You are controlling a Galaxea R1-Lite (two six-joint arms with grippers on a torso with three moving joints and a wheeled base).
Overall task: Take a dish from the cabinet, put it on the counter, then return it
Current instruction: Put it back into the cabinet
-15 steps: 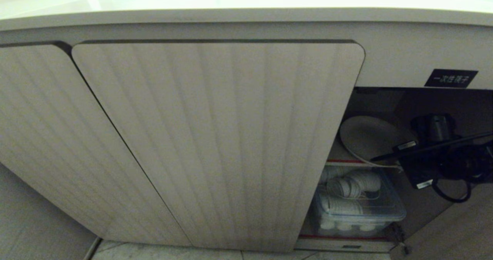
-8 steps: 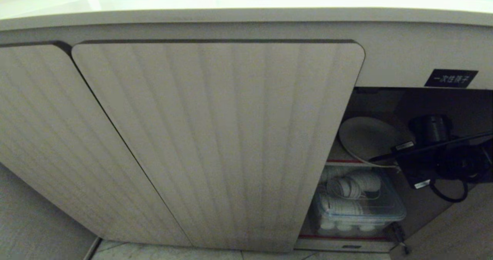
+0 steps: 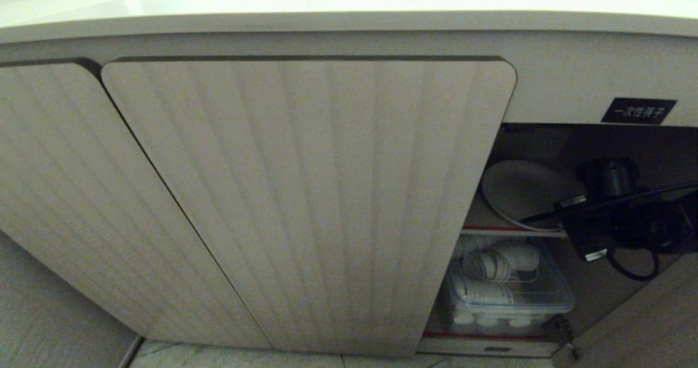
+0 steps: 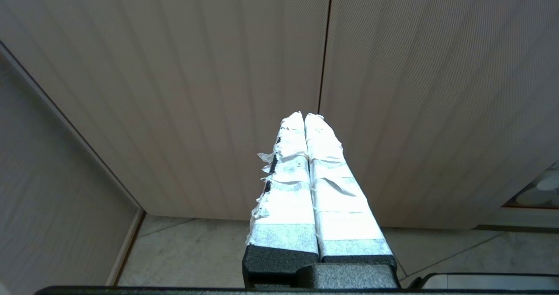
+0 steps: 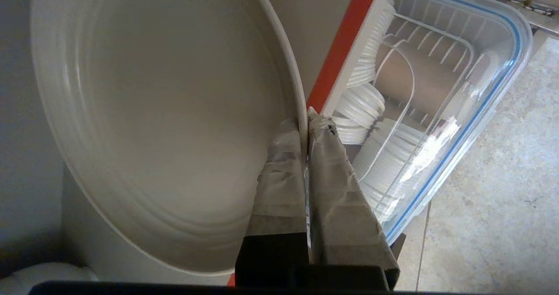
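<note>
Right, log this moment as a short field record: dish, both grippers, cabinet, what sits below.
dish: cream plate, over the red-edged upper shelf, tilted
right gripper: shut on the plate's rim, inside the cabinet
left gripper: shut, empty, facing the closed ribbed doors
below: clear lidded box of white dishes
counter: dark-edged flat item with things on it along the far edge

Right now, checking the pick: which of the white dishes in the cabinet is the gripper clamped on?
The lone cream plate on the upper red-edged shelf; the right gripper pinches its rim. The others sit stacked in the clear plastic box below.

Head view: down at cabinet (image 3: 305,193) front. Right wrist view: close on dish (image 5: 166,111), shared with head view.
</note>
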